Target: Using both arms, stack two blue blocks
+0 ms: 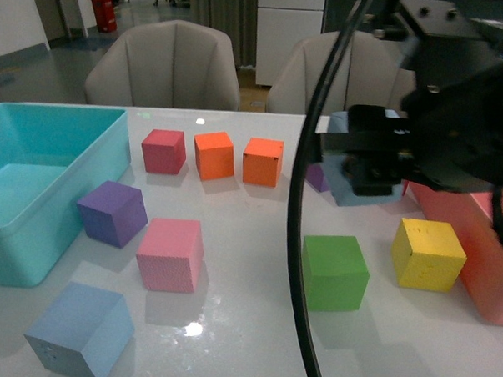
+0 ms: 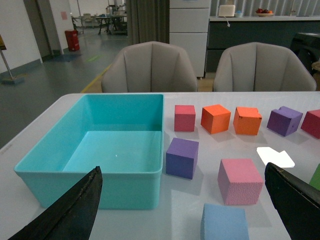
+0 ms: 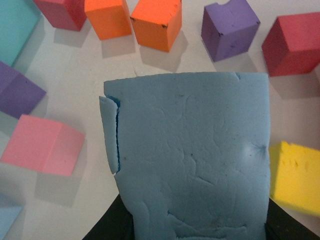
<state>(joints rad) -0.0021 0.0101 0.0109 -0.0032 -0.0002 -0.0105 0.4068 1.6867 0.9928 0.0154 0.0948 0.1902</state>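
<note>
Over the right side of the table (image 1: 246, 322), the right gripper (image 1: 371, 170) is clamped on the dusty blue block (image 3: 192, 155). The paler blue block (image 1: 82, 331) sits at the near left edge, close before the left gripper (image 2: 182, 170), whose fingers are spread wide. Best to carry the held block high over the pink cube (image 1: 170, 253), square its faces to the pale one, lower it flat, and release only once seated.
</note>
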